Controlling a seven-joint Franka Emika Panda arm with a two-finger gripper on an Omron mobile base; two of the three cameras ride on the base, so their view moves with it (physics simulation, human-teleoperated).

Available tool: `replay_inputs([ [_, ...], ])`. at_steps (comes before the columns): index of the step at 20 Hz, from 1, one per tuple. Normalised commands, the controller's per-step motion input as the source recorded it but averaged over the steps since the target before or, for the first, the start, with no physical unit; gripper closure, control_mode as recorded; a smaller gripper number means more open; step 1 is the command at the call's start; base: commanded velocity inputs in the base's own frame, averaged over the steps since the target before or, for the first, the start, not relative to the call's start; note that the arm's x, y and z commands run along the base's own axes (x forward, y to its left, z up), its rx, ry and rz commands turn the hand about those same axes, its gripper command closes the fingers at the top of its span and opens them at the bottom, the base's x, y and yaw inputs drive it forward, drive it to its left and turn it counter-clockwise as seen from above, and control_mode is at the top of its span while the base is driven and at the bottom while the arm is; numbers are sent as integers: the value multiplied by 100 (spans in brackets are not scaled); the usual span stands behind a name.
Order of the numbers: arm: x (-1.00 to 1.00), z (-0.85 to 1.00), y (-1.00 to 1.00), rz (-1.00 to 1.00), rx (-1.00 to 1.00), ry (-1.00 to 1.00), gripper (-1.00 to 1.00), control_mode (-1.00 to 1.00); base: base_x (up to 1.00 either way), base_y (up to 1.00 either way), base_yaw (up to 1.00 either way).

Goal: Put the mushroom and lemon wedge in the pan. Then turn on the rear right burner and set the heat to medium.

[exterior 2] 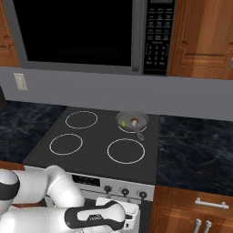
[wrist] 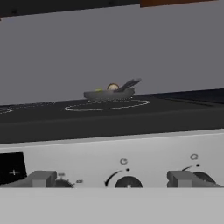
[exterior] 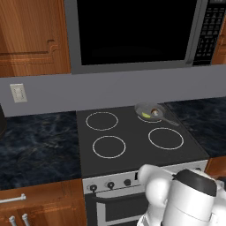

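The black glass stove (exterior: 132,137) sat between dark counter (exterior: 35,145) stretches. The pan (exterior: 150,110) rested on the rear right burner (exterior 2: 133,126), holding the mushroom (exterior: 154,111) and lemon wedge (exterior: 146,115). The end effector (wrist: 116,179) stood wide, empty, facing the control knobs (wrist: 128,182).

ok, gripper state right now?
Gripper: open, holding nothing, fingers apart in front of the stove knobs.

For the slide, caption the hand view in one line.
Open gripper faces the stove's knobs; behind, the pan holds the mushroom and lemon wedge.
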Motion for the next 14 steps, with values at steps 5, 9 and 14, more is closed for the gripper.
replay_inputs([
  [5,20,0,-4,-11,0,0,-100,-100,0,0,0],
  [9,1,-2,0,-2,0,0,-100,-100,0,0,0],
  [14,17,-13,0,0,0,0,-100,-100,0,0,0],
])
